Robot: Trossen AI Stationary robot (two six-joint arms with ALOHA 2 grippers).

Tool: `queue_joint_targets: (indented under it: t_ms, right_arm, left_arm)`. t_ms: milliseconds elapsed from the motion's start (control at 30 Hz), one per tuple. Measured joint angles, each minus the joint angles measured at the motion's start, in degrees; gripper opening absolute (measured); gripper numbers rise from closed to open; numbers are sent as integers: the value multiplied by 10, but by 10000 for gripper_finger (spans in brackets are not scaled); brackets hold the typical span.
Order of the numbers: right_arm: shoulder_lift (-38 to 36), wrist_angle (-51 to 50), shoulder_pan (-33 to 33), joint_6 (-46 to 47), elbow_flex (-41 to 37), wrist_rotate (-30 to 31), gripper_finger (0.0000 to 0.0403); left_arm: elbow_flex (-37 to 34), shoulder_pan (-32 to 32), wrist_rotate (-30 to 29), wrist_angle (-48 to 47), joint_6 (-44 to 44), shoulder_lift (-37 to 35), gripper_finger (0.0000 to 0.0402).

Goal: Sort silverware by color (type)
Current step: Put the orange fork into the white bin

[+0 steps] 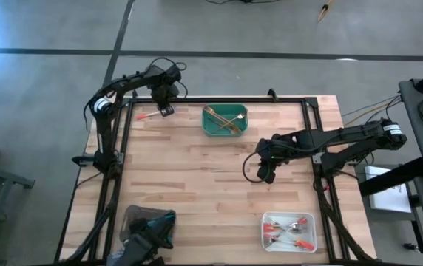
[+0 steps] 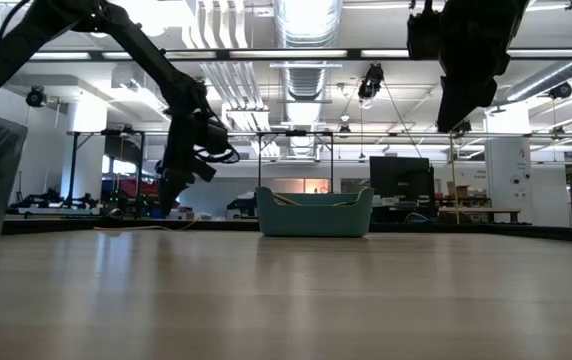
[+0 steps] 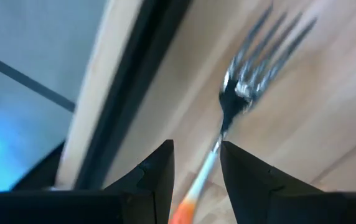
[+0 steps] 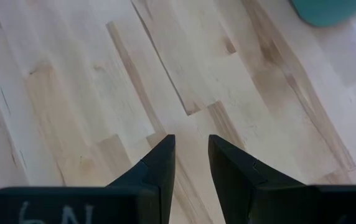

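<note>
A fork [image 3: 237, 93] with a metal head and a red-orange handle [image 1: 151, 115] lies flat on the wood near the table's far left corner. My left gripper [image 1: 166, 111] hangs just over it, pointing steeply down. It is open, one finger on either side of the fork's neck [image 3: 218, 140], and I see no touch. My right gripper [image 1: 265, 176] hovers open over bare wood right of the table's middle, with nothing between its fingers [image 4: 192, 162]. Gold silverware lies in the green tray [image 1: 225, 120], and red-handled pieces in the white tray [image 1: 289, 230].
The table's black frame rail [image 3: 122, 93] runs close beside the fork at the far left. A dark bin [image 1: 149, 222] stands at the near left. The green tray [image 2: 314, 213] sits at the far middle, the white tray at the near right. Bare wood lies between them.
</note>
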Motion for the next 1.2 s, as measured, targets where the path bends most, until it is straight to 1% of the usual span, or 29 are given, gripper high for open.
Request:
queue_joint_targets:
  t_ms: [67,167,200,233,367,600,733,833,933,1200]
  right_arm:
    - [0,0,0,1,-1,0,89]
    - [0,0,0,1,-2,0,89]
    - [0,0,0,1,-3,0,89]
    - [0,0,0,1,-4,0,89]
    - [0,1,0,1,-7,0,89]
    - [0,15,0,2,-23,0,89]
    - [0,22,0,12,-35,0,89]
    - [0,29,0,12,-44,0,89]
    - [0,31,0,12,-47,0,89]
    - [0,30,0,11,-48,0,89]
  left_arm:
    - [14,-4,-13,-1,2,7,113]
    - [25,-12,-62,-5,21,19,113]
    - [28,-13,-68,-6,29,23,113]
    - [31,-14,-67,-11,36,28,113]
    - [34,-17,-30,-23,46,46,113]
    - [35,-17,-23,-32,64,53,113]
    - [34,-17,-3,-60,67,53,113]
    - [33,-17,-1,-58,66,53,113]
    - [34,-17,-11,-58,62,53,113]
    - [53,-16,-18,-60,44,52,113]
